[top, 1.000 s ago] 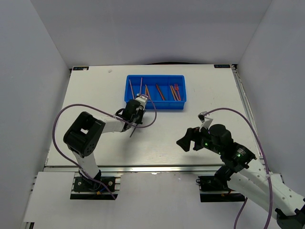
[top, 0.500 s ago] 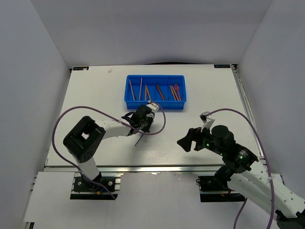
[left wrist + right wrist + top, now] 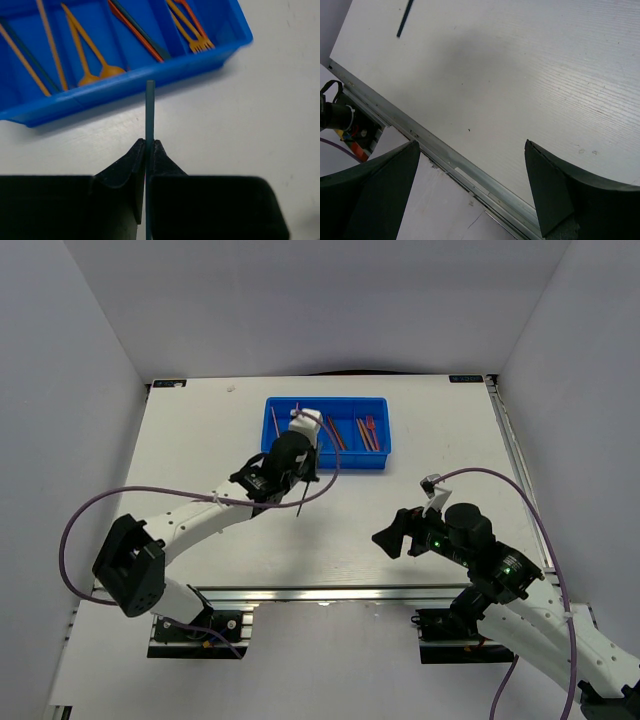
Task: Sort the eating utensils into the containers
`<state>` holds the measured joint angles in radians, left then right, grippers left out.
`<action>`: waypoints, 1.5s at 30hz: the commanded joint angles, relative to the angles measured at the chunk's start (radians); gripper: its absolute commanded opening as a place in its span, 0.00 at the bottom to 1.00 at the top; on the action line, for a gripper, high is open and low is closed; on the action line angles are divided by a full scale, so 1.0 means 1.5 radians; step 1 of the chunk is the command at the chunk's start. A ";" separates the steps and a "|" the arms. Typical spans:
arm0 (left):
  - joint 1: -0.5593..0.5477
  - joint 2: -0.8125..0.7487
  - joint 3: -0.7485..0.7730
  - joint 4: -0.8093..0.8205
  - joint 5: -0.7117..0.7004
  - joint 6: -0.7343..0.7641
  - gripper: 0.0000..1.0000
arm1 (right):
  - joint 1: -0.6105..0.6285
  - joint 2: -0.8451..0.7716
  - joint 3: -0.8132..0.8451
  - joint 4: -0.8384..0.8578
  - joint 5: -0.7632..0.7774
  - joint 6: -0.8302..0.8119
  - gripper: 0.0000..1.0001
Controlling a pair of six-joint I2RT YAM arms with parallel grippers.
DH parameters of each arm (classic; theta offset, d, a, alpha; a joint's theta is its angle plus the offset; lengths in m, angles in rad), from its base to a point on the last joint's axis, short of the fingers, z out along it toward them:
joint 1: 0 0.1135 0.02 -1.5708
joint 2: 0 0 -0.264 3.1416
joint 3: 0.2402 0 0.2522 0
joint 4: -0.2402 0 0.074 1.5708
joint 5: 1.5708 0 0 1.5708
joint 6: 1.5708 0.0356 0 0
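Hangs the right pincer (image 3: 472,142) wide, empty. Pinches a dark blue stick (image 3: 150,110) in the left pincer (image 3: 148,150) (jaws shut on it), lower centre. Mid-carry; next calls for clearing the tray's (image 3: 125,87) near wall, upper frame, then releasing.

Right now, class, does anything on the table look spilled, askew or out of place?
Nothing stands out. The utensils in the tray lie inside it, none over the rim. The only one outside is the dark stick, pinched in the left gripper near the tray's front wall.
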<state>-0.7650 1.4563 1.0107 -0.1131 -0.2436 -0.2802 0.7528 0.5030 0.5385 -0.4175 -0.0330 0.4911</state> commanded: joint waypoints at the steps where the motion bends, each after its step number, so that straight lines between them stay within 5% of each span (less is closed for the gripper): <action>1: 0.025 -0.010 0.092 0.002 -0.157 -0.052 0.00 | -0.001 0.000 0.012 0.013 -0.002 0.002 0.89; 9: 0.179 0.193 0.325 0.029 -0.189 -0.094 0.00 | -0.001 0.006 0.007 0.023 -0.006 0.004 0.89; 15: 0.210 0.336 0.454 0.079 -0.181 -0.015 0.00 | -0.001 0.022 0.010 0.018 -0.003 -0.003 0.89; 33: 0.229 0.349 0.304 0.213 -0.192 -0.032 0.00 | -0.001 0.072 0.011 0.027 0.007 -0.028 0.89; 35: 0.229 0.345 0.285 0.220 -0.184 -0.035 0.12 | -0.001 0.073 0.014 0.027 0.006 -0.028 0.89; 37: 0.229 0.339 0.281 0.217 -0.175 -0.040 0.37 | -0.001 0.074 0.016 0.026 0.006 -0.028 0.89; 39: 0.229 0.332 0.276 0.215 -0.167 -0.046 0.47 | -0.001 0.073 0.018 0.026 0.005 -0.028 0.89; 45: 0.229 0.242 0.278 0.181 -0.154 -0.064 0.51 | -0.001 0.074 0.034 0.019 0.008 -0.030 0.89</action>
<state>-0.4263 1.9827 1.4181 0.1574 -0.4870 -0.3511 0.7528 0.6155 0.5404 -0.4156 -0.0288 0.4633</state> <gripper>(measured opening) 0.511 0.895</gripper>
